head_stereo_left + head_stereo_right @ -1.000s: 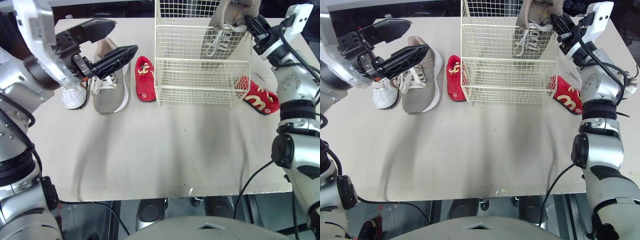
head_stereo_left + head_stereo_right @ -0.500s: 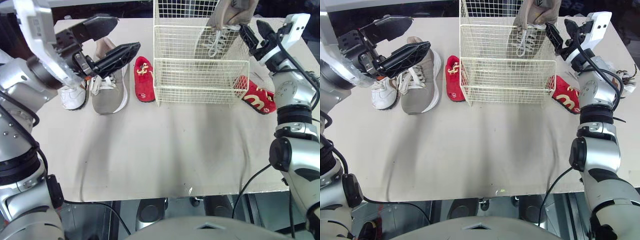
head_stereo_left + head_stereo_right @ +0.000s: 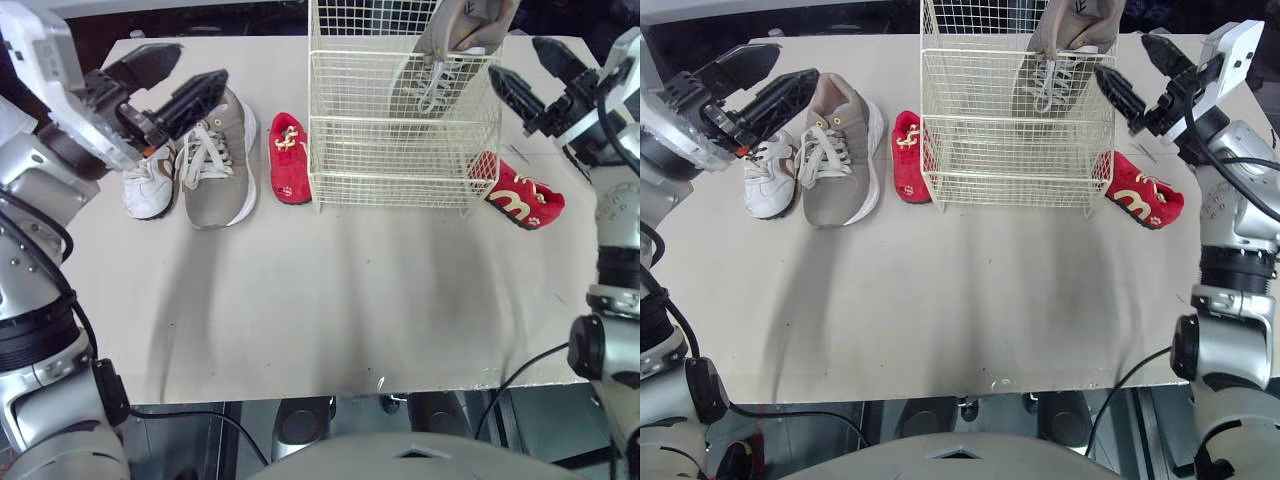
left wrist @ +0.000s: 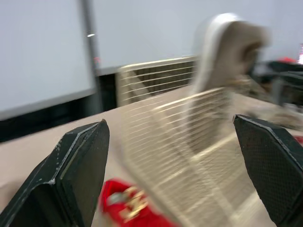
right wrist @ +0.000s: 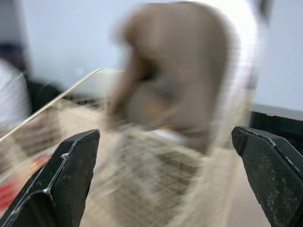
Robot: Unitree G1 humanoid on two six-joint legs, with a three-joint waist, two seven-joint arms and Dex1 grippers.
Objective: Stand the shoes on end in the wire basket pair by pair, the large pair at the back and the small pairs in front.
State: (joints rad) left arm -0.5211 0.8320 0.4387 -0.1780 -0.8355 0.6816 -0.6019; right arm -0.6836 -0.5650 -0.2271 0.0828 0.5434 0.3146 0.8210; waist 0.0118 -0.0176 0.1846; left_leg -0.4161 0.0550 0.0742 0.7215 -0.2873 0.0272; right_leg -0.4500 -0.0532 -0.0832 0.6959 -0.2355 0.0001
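A cream wire basket (image 3: 400,150) stands at the table's far middle. One tan sneaker (image 3: 445,55) stands on end in its back right part, heel up. My right gripper (image 3: 515,60) hangs open just right of that sneaker, not touching it; the right wrist view shows the sneaker (image 5: 175,61) beyond the spread fingers. The other tan sneaker (image 3: 218,150) lies flat left of the basket, beside a small white shoe (image 3: 148,188). My left gripper (image 3: 203,62) is open and empty above them. One red slipper (image 3: 289,157) lies left of the basket, another red slipper (image 3: 522,197) right of it.
The near half of the beige table (image 3: 330,300) is bare. The red slipper on the right lies close to the basket's right side, left of my right arm. In the left wrist view the basket (image 4: 189,132) and a red slipper (image 4: 128,208) lie ahead.
My right gripper opened, let go of the tan sneaker in the basket and drew back to the right. My left gripper pulled back leftward, uncovering the flat tan sneaker.
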